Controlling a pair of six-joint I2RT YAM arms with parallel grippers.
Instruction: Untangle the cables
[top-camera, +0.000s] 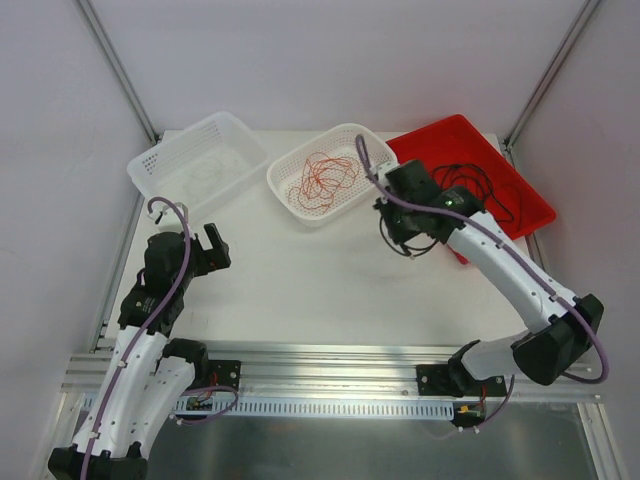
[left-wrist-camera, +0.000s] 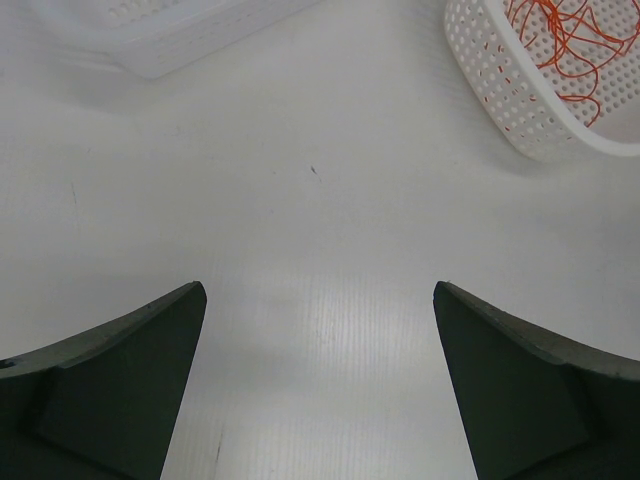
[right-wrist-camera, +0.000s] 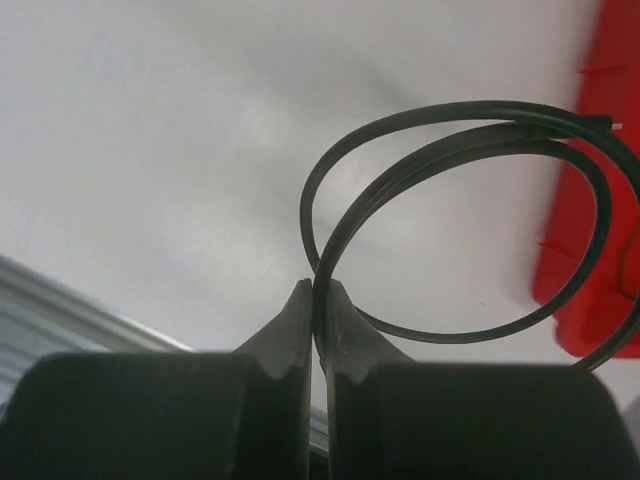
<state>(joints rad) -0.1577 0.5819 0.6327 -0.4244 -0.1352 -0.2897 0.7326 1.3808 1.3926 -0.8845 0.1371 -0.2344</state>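
1. The left gripper (left-wrist-camera: 318, 288) hangs over the white table (top-camera: 300, 280), jaws spread fully and holding nothing.
2. The red tray (top-camera: 450, 140) at the far right holds the tangled black cables (top-camera: 490, 190).
3. The white basket (top-camera: 308, 150) beside it holds the red-orange cables (top-camera: 322, 180).
4. The right gripper (right-wrist-camera: 315, 295) is pinched tight on a black cable loop (right-wrist-camera: 304, 205) just off the tray's near-left edge. It appears to be carrying the loose coil to the red tray.
5. The next move likely needs a slow pull away, so the trailing loops slip out without dragging the pile.
6. No writing is legible.

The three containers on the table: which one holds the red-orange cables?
The middle white basket, with red-orange cables coiled inside. The left white basket shows none of that colour; the red tray holds black cables.
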